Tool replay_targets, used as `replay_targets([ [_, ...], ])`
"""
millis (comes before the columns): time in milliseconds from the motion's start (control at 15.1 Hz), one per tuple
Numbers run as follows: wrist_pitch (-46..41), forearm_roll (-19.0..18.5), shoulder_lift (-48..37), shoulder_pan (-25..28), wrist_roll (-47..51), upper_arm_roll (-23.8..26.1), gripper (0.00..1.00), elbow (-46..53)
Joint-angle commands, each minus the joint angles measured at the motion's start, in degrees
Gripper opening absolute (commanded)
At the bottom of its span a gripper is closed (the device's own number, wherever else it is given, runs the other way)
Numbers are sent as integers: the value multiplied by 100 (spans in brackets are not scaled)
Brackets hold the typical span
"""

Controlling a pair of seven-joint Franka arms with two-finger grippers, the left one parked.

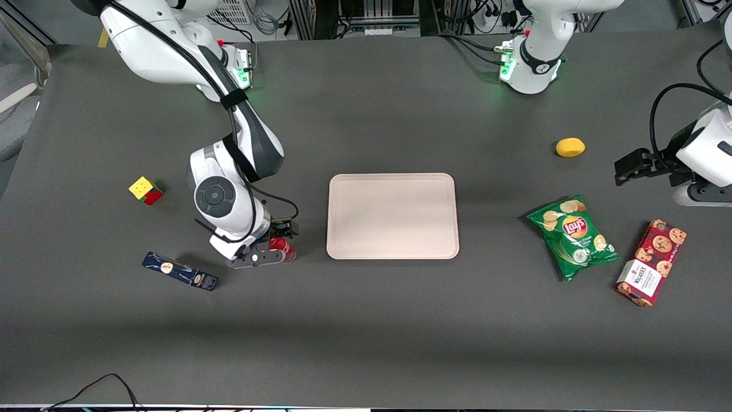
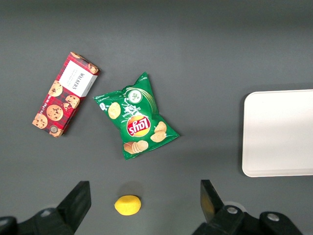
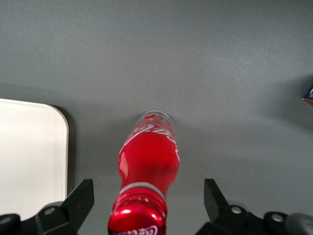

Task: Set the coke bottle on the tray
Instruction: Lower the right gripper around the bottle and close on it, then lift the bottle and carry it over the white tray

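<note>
The coke bottle (image 1: 282,247), red with a red cap and white script, stands upright on the dark table beside the tray (image 1: 392,216), on the side toward the working arm's end. My gripper (image 1: 273,245) is lowered over it and open. In the right wrist view the bottle (image 3: 149,156) rises between the two fingers of the gripper (image 3: 148,192), with a clear gap at each side of the cap. The pale tray's rounded corner (image 3: 29,156) lies a short way from the bottle. Nothing lies on the tray.
A dark blue oblong box (image 1: 180,270) lies near the gripper, closer to the front camera. A coloured cube (image 1: 146,190) sits farther toward the working arm's end. A green chip bag (image 1: 573,236), cookie box (image 1: 652,262) and lemon (image 1: 570,147) lie toward the parked arm's end.
</note>
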Motion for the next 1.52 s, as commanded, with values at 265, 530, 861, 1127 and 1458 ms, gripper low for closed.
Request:
replay_targets([
  [265,124,-108,-13,15,87,26,24,-64],
  [530,115,-108,-31,15,96,157,0,-37],
  [861,-795,-64,-40,6,87,184,0,891],
  [1127,-1878,-47,-145,15,87,193,0,1868],
  [1458,-2714,-47,-207,24,105,254,0,2704],
])
